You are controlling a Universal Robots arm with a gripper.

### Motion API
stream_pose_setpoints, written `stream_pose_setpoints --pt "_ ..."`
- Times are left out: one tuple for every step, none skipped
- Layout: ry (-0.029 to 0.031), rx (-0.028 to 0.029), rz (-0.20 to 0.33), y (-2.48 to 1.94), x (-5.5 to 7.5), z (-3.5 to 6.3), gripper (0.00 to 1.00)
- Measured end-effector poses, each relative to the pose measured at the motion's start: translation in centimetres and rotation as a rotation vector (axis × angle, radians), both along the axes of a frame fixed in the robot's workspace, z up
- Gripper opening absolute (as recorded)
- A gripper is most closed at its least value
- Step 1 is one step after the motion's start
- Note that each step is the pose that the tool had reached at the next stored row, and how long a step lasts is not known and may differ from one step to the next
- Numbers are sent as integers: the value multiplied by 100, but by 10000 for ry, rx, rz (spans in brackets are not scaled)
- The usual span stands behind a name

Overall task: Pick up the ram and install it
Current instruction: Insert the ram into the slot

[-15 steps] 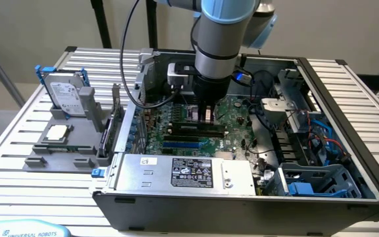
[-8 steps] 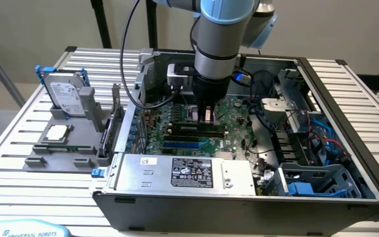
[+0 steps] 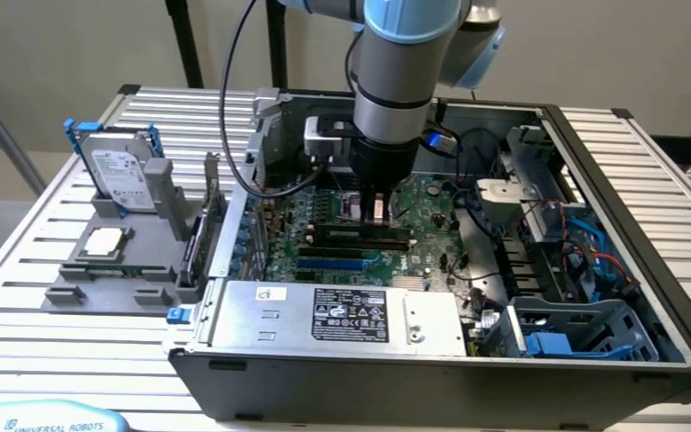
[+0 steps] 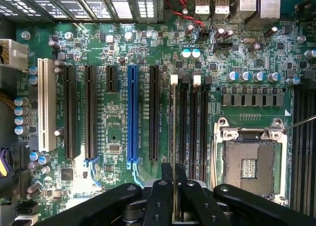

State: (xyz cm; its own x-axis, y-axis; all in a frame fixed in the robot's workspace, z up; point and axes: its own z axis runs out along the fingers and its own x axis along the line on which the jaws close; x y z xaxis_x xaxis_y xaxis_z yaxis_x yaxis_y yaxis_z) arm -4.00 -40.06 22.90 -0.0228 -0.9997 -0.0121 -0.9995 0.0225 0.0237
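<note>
My gripper reaches down inside the open computer case, just above the green motherboard. In the wrist view the gripper is shut on the ram, which shows edge-on as a thin long strip between the two black fingers. The strip runs along the first black memory slot, beside the slots' white latches. Whether the ram's lower edge touches the slot I cannot tell.
The empty processor socket lies beside the memory slots, with a blue expansion slot and black ones on the other side. Outside the case, a hard drive in a blue bracket and a square silver chip rest on grey holders. The power supply fills the left part of the case's front.
</note>
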Motion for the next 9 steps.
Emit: stream_pose_setpoints --pt "-8 -3 0 6 0 -2 13" --pt "-19 -4 -1 8 0 -5 13" --pt "-29 -9 1 8 -1 -7 13" --pt "-37 -18 1 9 -1 -8 13" --pt "-43 -30 0 9 -1 -9 13" --pt "-49 -44 0 9 -2 -11 13" --pt "-54 -55 -1 9 -4 -12 13" --pt "-58 -66 -1 9 -6 -14 13" --pt "-61 -78 -1 9 -8 -15 13"
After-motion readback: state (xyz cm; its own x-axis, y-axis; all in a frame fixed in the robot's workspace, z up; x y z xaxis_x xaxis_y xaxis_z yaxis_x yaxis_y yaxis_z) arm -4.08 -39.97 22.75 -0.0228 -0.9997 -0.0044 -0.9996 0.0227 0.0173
